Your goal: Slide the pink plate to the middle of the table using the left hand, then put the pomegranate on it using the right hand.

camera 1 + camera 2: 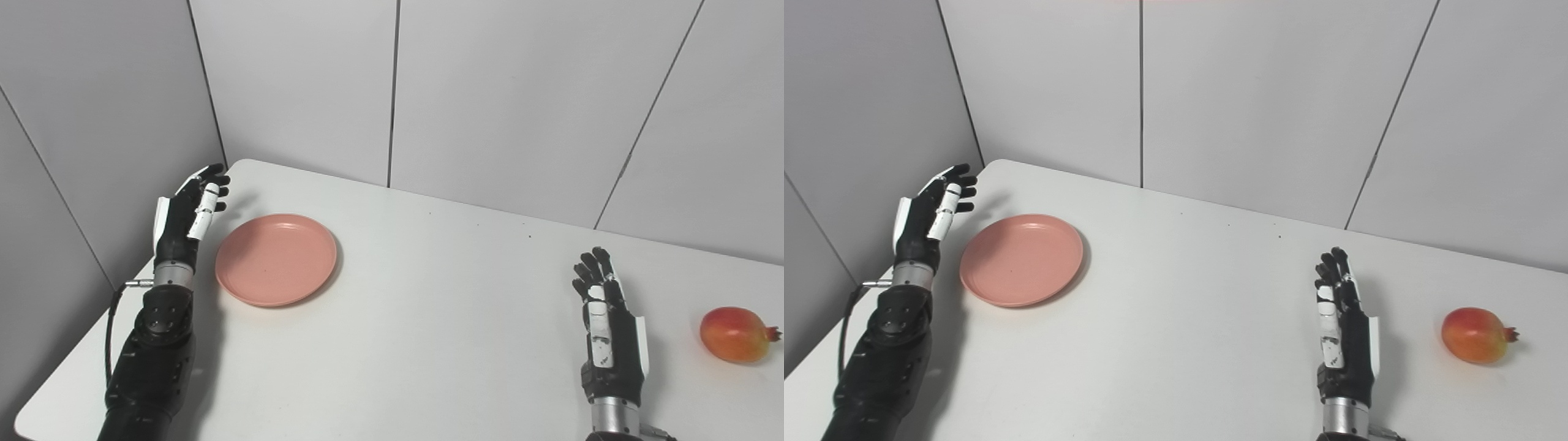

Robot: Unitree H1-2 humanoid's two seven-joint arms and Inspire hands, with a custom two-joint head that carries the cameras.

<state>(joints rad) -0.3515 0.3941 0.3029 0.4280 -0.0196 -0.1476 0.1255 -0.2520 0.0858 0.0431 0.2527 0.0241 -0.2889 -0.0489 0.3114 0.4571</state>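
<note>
Plate (275,259) on the left side of the white table (429,318), pink and round, lying flat and bare, nothing on it. Left hand (187,214) is up beside it at the table's left edge, palm turned in toward the plate, fingers (211,199) loosely spread and curling a little at the tips, holding nothing. Whether it touches the rim is hard to call; it looks just beside it, a sliver of table between them.

Over on the right, the pomegranate (737,334) sits on the table near the right edge, red and yellow, its little crown pointing right. Right hand (606,318) stands upright between the table's middle and the fruit, fingers pointing up and away, slightly apart, empty. Clear table shows between that hand and the pomegranate, so no contact there. Plate and pomegranate are well apart, at opposite sides of the table, grey wall panels (490,92) behind.
</note>
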